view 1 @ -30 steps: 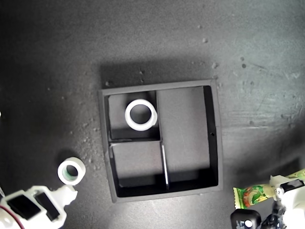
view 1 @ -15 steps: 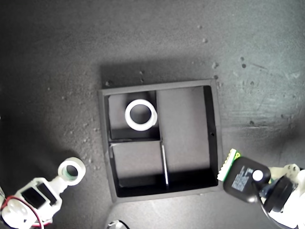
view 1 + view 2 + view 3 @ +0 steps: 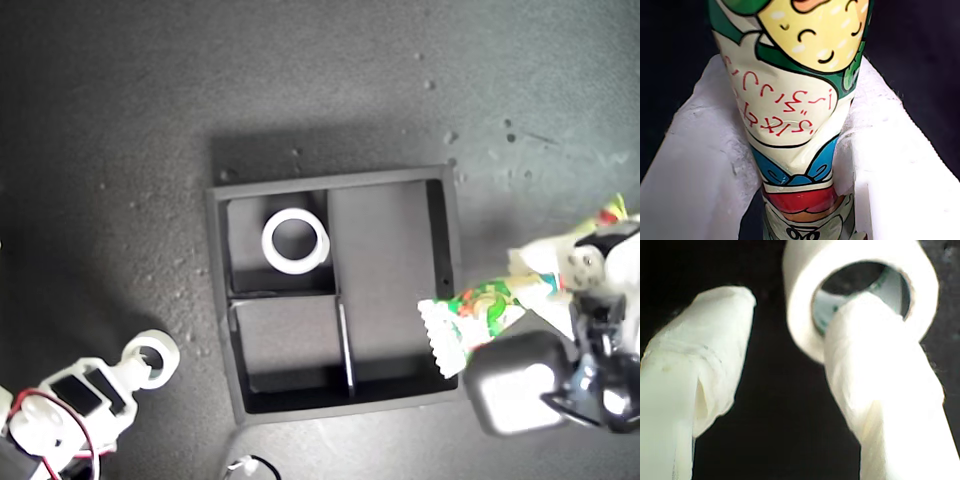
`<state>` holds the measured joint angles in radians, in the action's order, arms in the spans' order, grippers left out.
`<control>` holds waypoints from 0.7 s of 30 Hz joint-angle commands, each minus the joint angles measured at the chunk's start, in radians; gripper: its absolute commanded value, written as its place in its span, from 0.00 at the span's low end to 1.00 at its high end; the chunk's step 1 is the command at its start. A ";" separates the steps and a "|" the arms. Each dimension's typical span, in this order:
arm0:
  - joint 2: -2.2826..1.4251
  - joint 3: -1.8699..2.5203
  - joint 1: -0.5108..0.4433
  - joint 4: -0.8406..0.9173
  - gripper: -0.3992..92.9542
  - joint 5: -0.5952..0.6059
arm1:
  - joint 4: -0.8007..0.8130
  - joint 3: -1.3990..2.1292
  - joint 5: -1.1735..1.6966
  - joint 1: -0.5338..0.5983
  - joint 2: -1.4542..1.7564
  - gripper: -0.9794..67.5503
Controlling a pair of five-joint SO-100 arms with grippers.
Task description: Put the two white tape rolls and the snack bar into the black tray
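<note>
At the exterior view's lower left, my second hand point(image 3: 150, 358) is open, one finger point(image 3: 880, 385) inside the green-core tape roll point(image 3: 152, 356) on the tabletop point(image 3: 120, 150). The plain roll point(image 3: 295, 241) lies in a small compartment of the black tray point(image 3: 455, 290). At the right, my first hand point(image 3: 535, 290) grips the snack bar point(image 3: 470, 312) over the tray's rim.

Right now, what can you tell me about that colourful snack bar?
The snack bar is long and narrow, in a glossy green-and-white wrapper with red lettering and a smiling cartoon print. Its end has a crimped zigzag edge. My first gripper is shut on it, padded white fingers pressing both sides. In the exterior view it is lifted and tilted, its zigzag end reaching over the black tray at the tall compartment on that view's right. It looks intact, and does not appear to rest on the tray.
</note>
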<state>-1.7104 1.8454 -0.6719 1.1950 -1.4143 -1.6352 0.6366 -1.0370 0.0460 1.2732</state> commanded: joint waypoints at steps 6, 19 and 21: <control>0.018 0.017 -0.003 -0.069 0.13 -0.021 | 0.107 -0.123 0.709 0.021 0.031 0.01; 0.124 0.081 0.043 -0.176 0.10 -0.057 | 0.325 0.097 0.933 0.025 -0.014 0.01; 0.152 0.081 0.054 -0.186 0.04 -0.066 | 0.328 0.078 0.933 0.005 -0.091 0.01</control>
<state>-1.5739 1.9313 -0.6351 1.0232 -1.4634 -1.3422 0.7240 -0.1197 0.0767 1.2103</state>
